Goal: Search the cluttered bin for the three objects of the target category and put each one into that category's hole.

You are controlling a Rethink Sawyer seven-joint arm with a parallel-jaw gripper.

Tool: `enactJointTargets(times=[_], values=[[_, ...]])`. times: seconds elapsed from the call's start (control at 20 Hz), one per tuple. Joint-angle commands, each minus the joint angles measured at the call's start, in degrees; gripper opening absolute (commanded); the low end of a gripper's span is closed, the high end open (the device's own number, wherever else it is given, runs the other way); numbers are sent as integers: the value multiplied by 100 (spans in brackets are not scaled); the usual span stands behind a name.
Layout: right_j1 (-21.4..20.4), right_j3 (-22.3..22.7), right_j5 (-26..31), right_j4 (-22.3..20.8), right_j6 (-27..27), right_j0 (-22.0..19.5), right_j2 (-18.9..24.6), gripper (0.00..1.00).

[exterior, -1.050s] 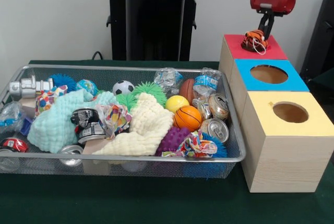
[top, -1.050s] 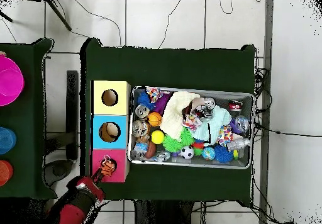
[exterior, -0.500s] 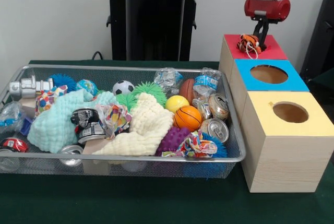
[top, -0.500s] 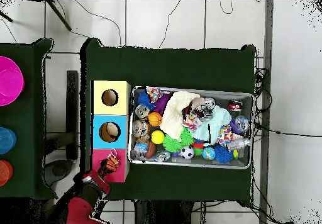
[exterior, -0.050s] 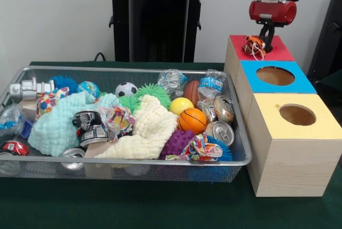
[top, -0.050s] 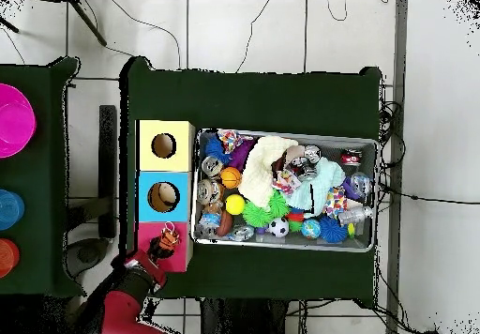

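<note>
Orange plush toy [exterior, -0.050s: 254,46] atop flat red-topped wooden box [exterior, -0.050s: 278,54].

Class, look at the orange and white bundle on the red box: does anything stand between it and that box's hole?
Nothing visible does. The orange and white bundle lies on the red box top, right by the claw. The hole itself shows only in part, by the fingers.

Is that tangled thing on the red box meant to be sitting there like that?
It looks odd: the orange-and-white plush toy sits on top of the red-topped wooden box under the gripper, not down in a hole like those in the blue and yellow boxes.
</note>
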Motion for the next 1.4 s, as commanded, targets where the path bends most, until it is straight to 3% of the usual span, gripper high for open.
enactJointTargets(times=[0.05, 0.3, 1.4], values=[[320, 122, -75, 424, 1601, 32, 539, 0], [253, 65, 126, 792, 1545, 272, 524, 0], [-76, 372, -26, 738, 1831, 402, 720, 0]])
